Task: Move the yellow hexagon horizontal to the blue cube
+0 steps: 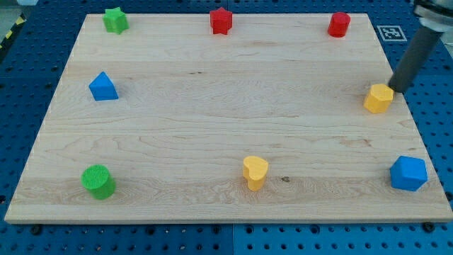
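The yellow hexagon (379, 98) sits near the board's right edge, about mid-height in the view. The blue cube (408, 173) sits near the bottom right corner, below and slightly right of the hexagon. My rod comes down from the view's top right, and my tip (394, 89) is just to the upper right of the yellow hexagon, touching it or nearly so.
On the wooden board (226, 127): a green star (115, 20) top left, a red star (221, 20) top middle, a red cylinder (339, 24) top right, a blue triangular block (103, 86) at left, a green cylinder (98, 181) bottom left, a yellow heart (255, 172) bottom middle.
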Available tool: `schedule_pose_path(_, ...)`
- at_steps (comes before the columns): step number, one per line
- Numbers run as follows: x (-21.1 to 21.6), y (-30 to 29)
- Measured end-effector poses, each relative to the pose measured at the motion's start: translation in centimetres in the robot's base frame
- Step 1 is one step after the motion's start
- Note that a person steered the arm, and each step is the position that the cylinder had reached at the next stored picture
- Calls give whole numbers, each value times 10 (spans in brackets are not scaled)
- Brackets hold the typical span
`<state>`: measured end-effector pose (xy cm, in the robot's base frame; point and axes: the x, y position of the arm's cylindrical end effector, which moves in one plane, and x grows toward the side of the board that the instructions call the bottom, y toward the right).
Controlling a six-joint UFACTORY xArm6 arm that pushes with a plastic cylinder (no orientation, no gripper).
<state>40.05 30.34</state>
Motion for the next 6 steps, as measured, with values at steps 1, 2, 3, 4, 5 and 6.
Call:
schedule_pose_path(1, 5, 1)
schedule_pose_path(2, 14, -17)
schedule_pose_path(3, 19, -41)
schedule_pose_path(4, 23, -55)
schedule_pose_path(5, 24, -76)
schedule_pose_path(6, 24, -94)
